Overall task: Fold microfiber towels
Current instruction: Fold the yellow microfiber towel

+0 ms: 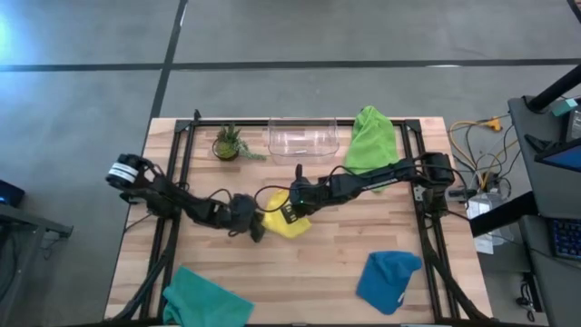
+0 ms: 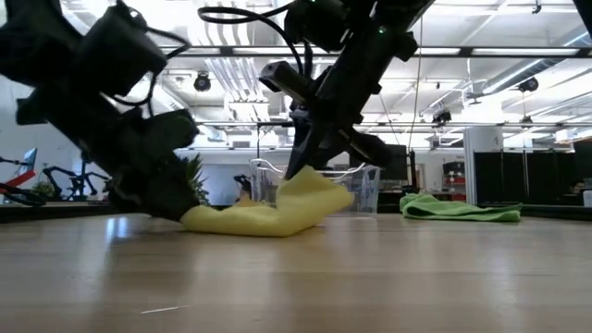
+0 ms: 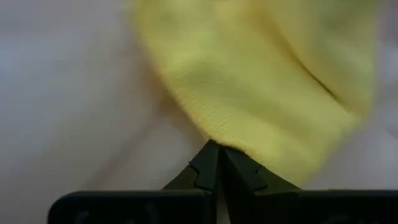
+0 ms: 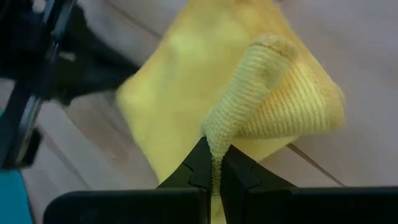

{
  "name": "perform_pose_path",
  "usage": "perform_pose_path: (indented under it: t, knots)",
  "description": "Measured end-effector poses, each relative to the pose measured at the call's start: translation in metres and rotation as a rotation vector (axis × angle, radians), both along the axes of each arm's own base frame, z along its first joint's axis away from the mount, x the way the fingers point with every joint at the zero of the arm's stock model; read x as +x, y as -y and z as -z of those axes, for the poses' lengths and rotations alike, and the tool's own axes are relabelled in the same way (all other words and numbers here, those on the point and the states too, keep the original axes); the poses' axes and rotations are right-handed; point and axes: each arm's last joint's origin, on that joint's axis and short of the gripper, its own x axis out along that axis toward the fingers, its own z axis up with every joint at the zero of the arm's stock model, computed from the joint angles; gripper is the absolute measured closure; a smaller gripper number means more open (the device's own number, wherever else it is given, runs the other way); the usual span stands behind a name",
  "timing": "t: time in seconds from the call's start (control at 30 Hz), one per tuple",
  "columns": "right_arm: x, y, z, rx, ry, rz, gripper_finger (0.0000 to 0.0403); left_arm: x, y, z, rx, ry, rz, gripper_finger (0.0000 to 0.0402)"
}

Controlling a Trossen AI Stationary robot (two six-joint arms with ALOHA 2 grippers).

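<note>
**Yellow towel pinched by the right gripper at the table's middle**

The yellow towel [image 1: 292, 224] is found near the centre of the wooden table [image 1: 363, 241], partly lifted. In the low view one end [image 2: 310, 190] is raised off the surface while the rest lies flat on the wood. An edge of it is touched by the closed fingers of the left gripper [image 1: 258, 229], which is set low at the towel's left side; in the left wrist view the fabric [image 3: 261, 93] is seen against the fingertips [image 3: 214, 163]. A folded ridge of the same towel [image 4: 267, 74] is gripped by the right gripper [image 1: 292, 205], whose fingers [image 4: 202, 165] are clenched on the cloth, from the towel's far side.

The lime green towel [image 1: 371, 138] is spread at the far right part of the table, just beside the clear plastic bin [image 1: 302, 139]. The blue towel [image 1: 388, 280] is lying at the near right, and the teal towel [image 1: 204, 298] at the near left edge. A small potted plant [image 1: 228, 143] is placed at the far side, left of the bin.
</note>
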Motion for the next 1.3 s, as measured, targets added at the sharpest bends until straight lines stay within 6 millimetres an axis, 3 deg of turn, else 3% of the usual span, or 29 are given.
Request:
perform_pose_path:
  t: [0.17,0.6,0.9,1.1,1.3]
  knots:
    - [-0.007,0.000,-0.007,-0.014,-0.031,-0.021,0.0394,0.017,0.011,-0.009,-0.064,0.006,0.148,0.0402]
    - [-0.007,-0.011,-0.008,-0.006,-0.017,-0.051,0.0394,0.056,0.027,-0.006,-0.087,0.011,0.229,0.0402]
    - [0.000,-0.012,-0.010,0.014,0.054,-0.041,0.0394,0.058,0.027,-0.007,-0.082,0.015,0.227,0.0402]
    - [0.007,-0.019,0.005,0.057,0.049,-0.075,0.0392,0.058,0.026,-0.007,-0.077,0.022,0.220,0.0402]
    - [0.010,-0.021,0.005,0.059,0.085,-0.080,0.0345,0.058,0.026,-0.007,-0.075,0.022,0.218,0.0402]
